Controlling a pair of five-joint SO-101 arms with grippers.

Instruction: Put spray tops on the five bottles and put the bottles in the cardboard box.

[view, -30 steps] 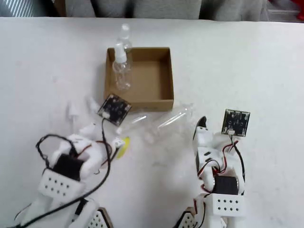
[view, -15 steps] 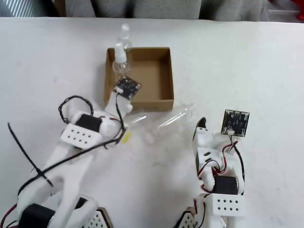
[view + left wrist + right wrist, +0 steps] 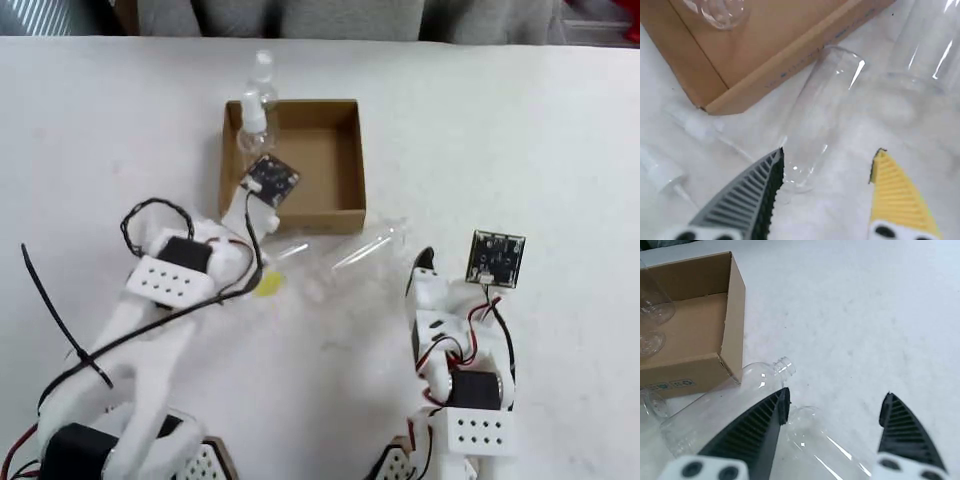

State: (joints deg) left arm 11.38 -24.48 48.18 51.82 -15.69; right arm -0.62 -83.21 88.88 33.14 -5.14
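The cardboard box (image 3: 345, 170) holds two clear bottles with white spray tops. Three uncapped clear bottles (image 3: 300, 252) (image 3: 365, 245) lie on the table in front of the box. My left gripper (image 3: 262, 282) (image 3: 830, 150) is open just above one lying bottle (image 3: 817, 120), by the box's front left corner (image 3: 715, 102). My right gripper (image 3: 420, 268) (image 3: 836, 395) is open to the right of the bottles, over a threaded-neck bottle (image 3: 720, 407) and another (image 3: 815, 435).
Loose white spray tops (image 3: 692, 125) (image 3: 655, 170) lie on the table beside the box's corner. The left arm's black cable (image 3: 150, 215) loops above the table. The white table (image 3: 520, 130) is bare to the right of the box.
The left arm swung from the near left up to the box's front left corner, over the lying bottles, and has barely shifted since. The right arm has not moved.
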